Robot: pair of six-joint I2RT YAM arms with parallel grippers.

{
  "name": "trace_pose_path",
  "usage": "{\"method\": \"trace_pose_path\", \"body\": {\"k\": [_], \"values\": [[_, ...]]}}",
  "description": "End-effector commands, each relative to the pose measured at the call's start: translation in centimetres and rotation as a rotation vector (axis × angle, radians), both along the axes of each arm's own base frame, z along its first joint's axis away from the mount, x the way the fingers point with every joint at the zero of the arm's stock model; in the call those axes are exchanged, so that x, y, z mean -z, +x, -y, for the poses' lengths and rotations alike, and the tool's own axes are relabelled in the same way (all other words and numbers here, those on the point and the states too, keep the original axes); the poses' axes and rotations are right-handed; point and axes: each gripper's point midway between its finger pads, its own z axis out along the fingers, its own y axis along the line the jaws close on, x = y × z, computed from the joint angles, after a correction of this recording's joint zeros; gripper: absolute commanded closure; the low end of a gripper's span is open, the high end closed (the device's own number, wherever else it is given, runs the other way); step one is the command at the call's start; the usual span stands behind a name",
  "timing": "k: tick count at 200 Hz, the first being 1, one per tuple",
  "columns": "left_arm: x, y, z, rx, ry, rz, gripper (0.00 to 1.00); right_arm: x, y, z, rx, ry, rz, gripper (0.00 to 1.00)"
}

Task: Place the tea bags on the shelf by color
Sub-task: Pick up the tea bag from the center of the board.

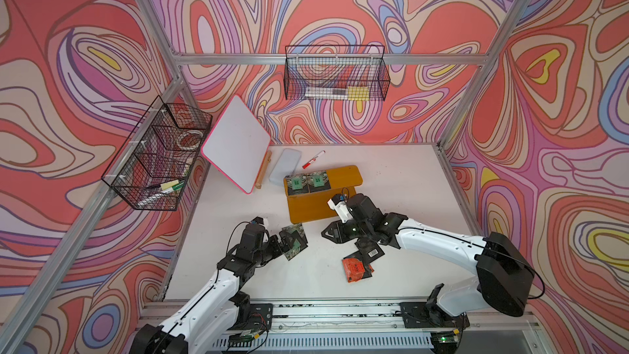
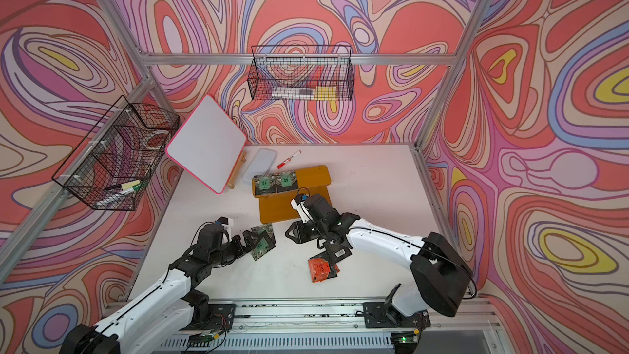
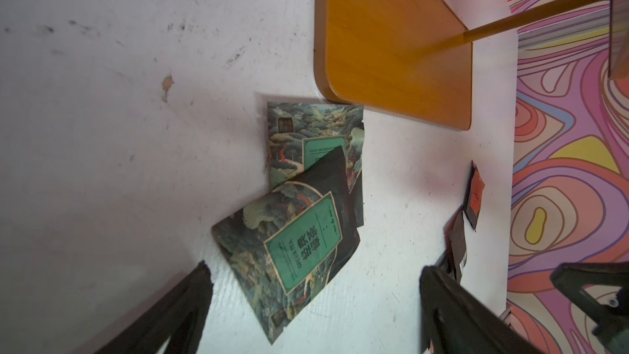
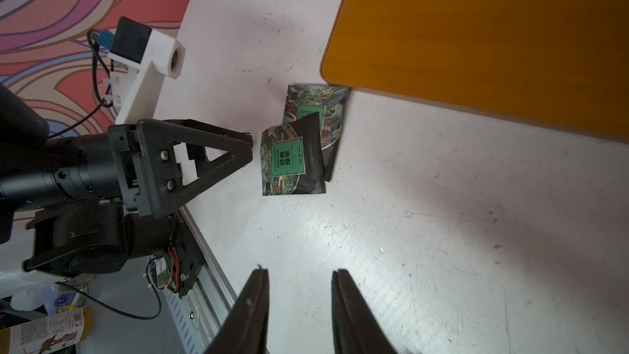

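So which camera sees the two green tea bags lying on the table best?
The left wrist view: the green tea bags fill the middle, overlapping, labels readable, beside the shelf. The right wrist view shows them smaller. In both top views they are tiny, partly behind the open left gripper.

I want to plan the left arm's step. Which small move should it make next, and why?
Probably ease the open left pincer forward and close on the upper green tea bag. It overlaps another green bag beside the shelf, and the pincer holds nothing.
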Motion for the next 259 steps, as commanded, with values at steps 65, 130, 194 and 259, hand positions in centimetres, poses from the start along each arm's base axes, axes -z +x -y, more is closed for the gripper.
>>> {"method": "trace_pose_path", "body": {"k": [65,130,194,259], "values": [[0.6,1.0,1.5,0.06,-0.04,0.014,0.03,2.5,0.1,-0.7,0.01,-0.004,-0.055,0.67],[0.3,1.9,2.7,0.102,-0.078,0.027,0.03,5.0,-0.1,-1.7,0.039,0.01,-0.181,0.65],[-0.1,2.6,4.2,0.162,-0.121,0.038,0.05,6.8,0.1,-2.5,0.065,0.014,-0.243,0.65],[-0.4,2.9,5.4,0.207,-0.135,0.051,0.05,8.3,1.0,-2.5,0.107,-0.021,-0.256,0.64]]}}
